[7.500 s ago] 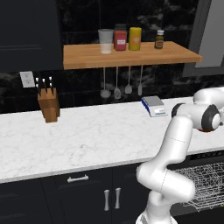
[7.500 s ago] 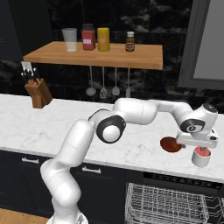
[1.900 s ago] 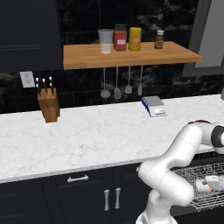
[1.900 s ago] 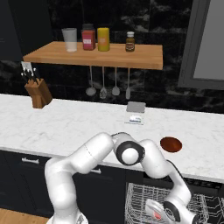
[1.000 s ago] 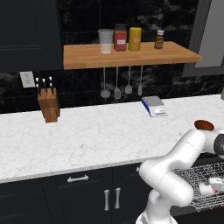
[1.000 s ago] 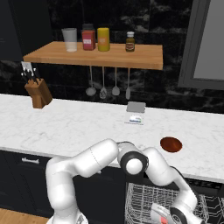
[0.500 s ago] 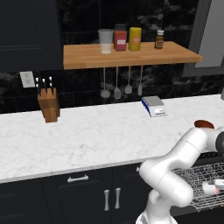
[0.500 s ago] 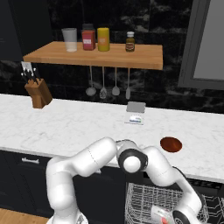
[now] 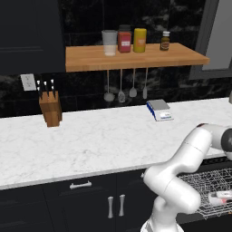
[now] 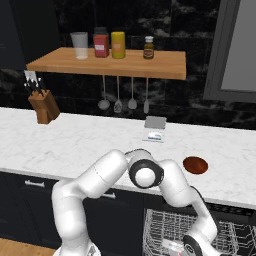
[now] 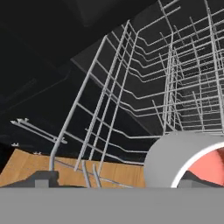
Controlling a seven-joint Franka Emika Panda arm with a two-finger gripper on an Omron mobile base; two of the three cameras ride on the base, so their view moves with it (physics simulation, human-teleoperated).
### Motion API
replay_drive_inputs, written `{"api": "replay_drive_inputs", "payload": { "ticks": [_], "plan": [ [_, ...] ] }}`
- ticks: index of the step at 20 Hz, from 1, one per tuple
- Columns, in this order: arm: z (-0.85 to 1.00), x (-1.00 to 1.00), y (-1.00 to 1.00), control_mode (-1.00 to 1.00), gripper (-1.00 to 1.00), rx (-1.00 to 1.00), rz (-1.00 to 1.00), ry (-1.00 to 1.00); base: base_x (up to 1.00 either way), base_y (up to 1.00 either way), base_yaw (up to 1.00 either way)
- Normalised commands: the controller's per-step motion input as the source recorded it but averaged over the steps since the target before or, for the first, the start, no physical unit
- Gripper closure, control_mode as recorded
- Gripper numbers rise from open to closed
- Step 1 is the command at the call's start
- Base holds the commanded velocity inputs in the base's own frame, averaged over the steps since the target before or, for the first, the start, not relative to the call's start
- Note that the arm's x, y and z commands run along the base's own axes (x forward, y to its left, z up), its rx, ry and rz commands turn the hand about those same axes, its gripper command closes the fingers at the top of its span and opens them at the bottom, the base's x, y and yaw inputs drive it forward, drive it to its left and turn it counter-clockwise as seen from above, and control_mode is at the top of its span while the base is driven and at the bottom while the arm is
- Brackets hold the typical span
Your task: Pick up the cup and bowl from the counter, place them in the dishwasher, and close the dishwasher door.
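Arm deep in the rack [image 10: 165, 227], cup [image 11: 205, 166] at the fingers, grip unclear; lifting could snag wires. Bowl [image 10: 195, 165] waits on the counter [image 10: 75, 145].

My hand cam crops the cup [image 11: 199, 164] at the corner, and I honestly can't tell how the jaws stand.

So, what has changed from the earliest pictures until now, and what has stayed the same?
The arm has swung from the counter down into the dishwasher, carrying the cup, which has gone from beside the bowl and now sits low among the rack wires. Whether the gripper still holds it cannot be told. The bowl, scale, knife block and shelf jars have stayed put.
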Motion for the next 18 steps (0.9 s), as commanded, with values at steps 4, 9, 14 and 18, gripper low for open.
{"api": "replay_drive_inputs", "payload": {
  "ticks": [4, 9, 14, 18],
  "plan": [
    [-0.17, -0.14, 0.27, -1.00, -1.00, -0.22, -0.08, 0.14, 0.00, 0.00, 0.00],
    [0.10, -0.54, 0.00, -1.00, -1.00, -0.13, -0.12, 0.13, 0.00, 0.00, 0.00],
    [0.15, -0.39, 0.00, -1.00, -1.00, -0.15, -0.17, 0.01, 0.00, 0.00, 0.00],
    [0.69, -0.74, -0.14, -1.00, -1.00, 0.00, -0.06, -0.02, 0.00, 0.00, 0.00]
  ]
}}
